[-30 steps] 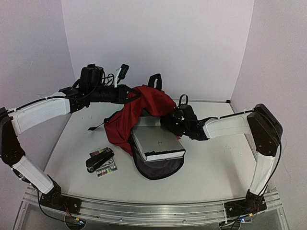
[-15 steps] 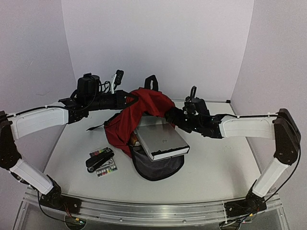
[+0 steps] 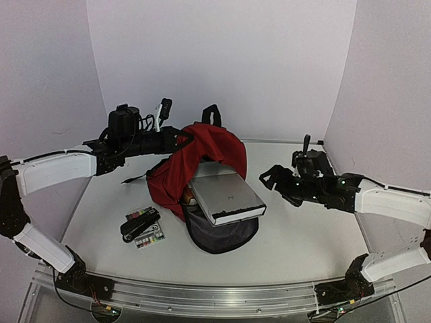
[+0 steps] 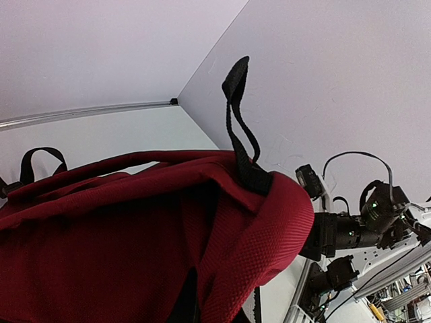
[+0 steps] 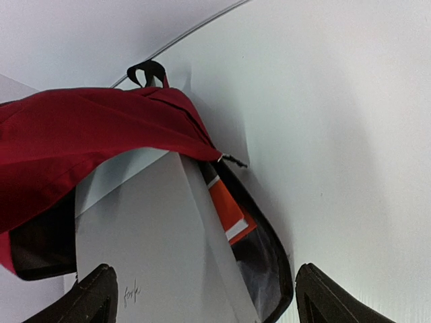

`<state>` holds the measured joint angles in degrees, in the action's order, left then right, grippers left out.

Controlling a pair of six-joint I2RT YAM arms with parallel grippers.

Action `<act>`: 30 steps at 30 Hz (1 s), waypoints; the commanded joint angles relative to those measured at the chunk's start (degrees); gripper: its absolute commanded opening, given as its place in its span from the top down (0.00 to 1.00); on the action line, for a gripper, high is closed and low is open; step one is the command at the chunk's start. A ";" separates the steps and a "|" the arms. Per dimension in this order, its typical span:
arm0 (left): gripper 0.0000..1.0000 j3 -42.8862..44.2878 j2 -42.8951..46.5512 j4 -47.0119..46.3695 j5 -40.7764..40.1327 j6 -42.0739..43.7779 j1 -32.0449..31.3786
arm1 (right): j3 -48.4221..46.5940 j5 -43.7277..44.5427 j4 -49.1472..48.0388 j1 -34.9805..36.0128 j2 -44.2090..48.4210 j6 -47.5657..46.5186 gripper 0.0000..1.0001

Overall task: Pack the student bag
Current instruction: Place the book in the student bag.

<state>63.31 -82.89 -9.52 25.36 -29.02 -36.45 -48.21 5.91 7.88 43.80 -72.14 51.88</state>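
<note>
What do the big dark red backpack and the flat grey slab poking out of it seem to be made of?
The dark red backpack looks like woven synthetic fabric with a matte finish: the left wrist view shows a fine grainy weave and soft folds. The flat grey slab seems stiff and smooth, perhaps a card-covered book; its pale edge suggests pages, though that's uncertain.

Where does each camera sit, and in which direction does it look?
Top external: above and behind the arm bases, looking down at the table; both arms show, left gripper on the student bag, right gripper open.
Left wrist: at the bag's top, looking across red fabric toward the right arm; own fingertips partly seen at the bottom centre.
Right wrist: facing the bag's mouth and the grey book; own fingertips at the bottom corners.
Shared: top and right wrist both show the grey book.
</note>
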 commanded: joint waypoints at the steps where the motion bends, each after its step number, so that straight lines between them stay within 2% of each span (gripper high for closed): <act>1: 1.00 1.86 1.68 -1.58 -1.42 0.53 0.66 | 6.63 -9.35 3.44 0.40 5.50 10.00 0.13; 6: 1.00 3.53 1.41 -0.33 -0.56 1.49 0.67 | 10.64 -16.08 -1.12 2.76 8.67 15.87 0.14; 11: 1.00 4.26 1.31 0.20 0.17 1.77 0.63 | 11.97 -17.34 -4.49 4.67 8.94 18.86 0.18; 18: 1.00 4.88 1.46 -0.07 4.30 2.63 0.64 | 13.72 -19.15 -17.67 5.70 2.67 21.59 0.20; 24: 1.00 6.66 1.64 1.92 6.19 4.14 0.62 | 9.79 -18.05 -20.04 8.87 -4.48 21.51 0.21; 28: 1.00 6.88 2.03 2.35 10.30 5.49 0.60 | 8.10 -13.18 -20.93 9.63 -6.89 20.72 0.30; 30: 1.00 6.88 2.47 3.09 12.54 6.29 0.56 | 6.41 -10.57 -20.97 9.64 -8.23 19.10 0.38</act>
<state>65.89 -82.87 -3.56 31.99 -24.78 -36.14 -37.46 -10.74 -9.64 53.11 -78.47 72.68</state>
